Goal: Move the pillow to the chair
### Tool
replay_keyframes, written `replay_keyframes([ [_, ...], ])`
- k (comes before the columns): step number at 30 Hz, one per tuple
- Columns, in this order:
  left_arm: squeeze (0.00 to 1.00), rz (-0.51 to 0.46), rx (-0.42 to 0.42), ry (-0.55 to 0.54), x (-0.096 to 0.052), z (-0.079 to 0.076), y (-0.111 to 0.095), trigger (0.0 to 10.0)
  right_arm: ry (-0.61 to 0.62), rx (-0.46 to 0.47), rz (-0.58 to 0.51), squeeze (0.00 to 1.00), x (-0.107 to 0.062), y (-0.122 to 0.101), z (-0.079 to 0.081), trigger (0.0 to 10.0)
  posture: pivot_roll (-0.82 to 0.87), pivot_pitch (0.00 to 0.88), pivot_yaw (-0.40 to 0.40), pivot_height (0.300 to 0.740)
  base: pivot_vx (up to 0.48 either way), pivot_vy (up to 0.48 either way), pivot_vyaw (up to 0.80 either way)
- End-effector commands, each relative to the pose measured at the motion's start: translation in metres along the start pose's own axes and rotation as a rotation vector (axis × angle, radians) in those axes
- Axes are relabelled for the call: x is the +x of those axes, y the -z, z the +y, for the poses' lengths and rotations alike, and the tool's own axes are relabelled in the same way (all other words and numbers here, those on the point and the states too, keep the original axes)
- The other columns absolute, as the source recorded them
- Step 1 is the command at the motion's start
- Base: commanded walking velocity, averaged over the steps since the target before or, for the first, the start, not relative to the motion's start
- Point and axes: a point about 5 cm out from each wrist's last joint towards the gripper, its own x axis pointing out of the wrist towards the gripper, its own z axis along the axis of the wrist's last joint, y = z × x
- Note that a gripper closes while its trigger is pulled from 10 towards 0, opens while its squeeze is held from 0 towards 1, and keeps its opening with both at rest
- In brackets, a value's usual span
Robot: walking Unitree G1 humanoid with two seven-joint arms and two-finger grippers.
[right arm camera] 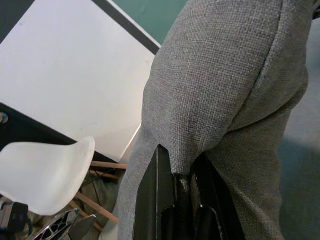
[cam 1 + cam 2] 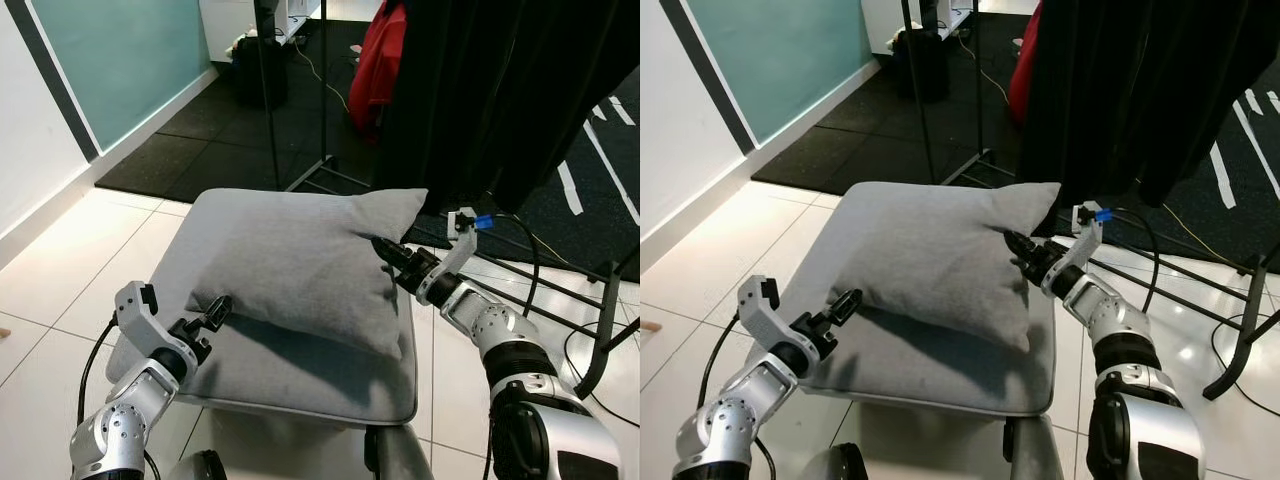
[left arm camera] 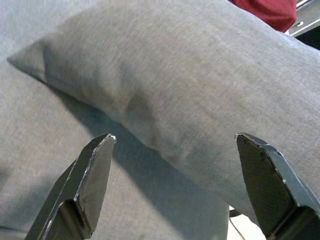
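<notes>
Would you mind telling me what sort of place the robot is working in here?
Probably a home or studio room: white tiled floor, a grey cushioned seat bearing the pillow, and a clothes rail hung with dark garments.

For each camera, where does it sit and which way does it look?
Left eye view: head, looking down at the pillow on a grey cushion; both arms show.
Right eye view: head, same scene.
Left wrist view: left wrist, facing the pillow between open fingers.
Right wrist view: right wrist, on the right end effector pinching the pillow; a white chair behind.
All four share the pillow.
</notes>
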Motion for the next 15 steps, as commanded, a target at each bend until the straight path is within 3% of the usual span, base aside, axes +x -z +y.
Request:
replay_keyframes([
  [1, 0.0, 0.01, 0.029, -0.018, -0.001, 0.0048, 0.0028, 10.0, -0.04, -0.037, -0.026, 0.0, 0.0035, -0.0048, 0.0065, 0.0, -0.09, 0.05, 0.009, 0.553, 0.0, 0.0, 0.0],
  [6, 0.0, -0.002, 0.093, -0.015, 0.0026, 0.002, -0.0004, 10.0, -0.026, -0.051, -0.027, 0.0, 0.0051, -0.0007, 0.0066, 0.0, -0.09, 0.036, 0.008, 0.567, 0.0, 0.0, 0.0],
  [15, 0.0, 0.008, 0.136, -0.005, 0.0069, -0.002, 0.0057, 10.0, -0.02, -0.062, -0.029, 0.0, 0.0068, 0.0018, 0.0085, 0.0, -0.1, 0.029, -0.002, 0.595, 0.0, 0.0, 0.0],
])
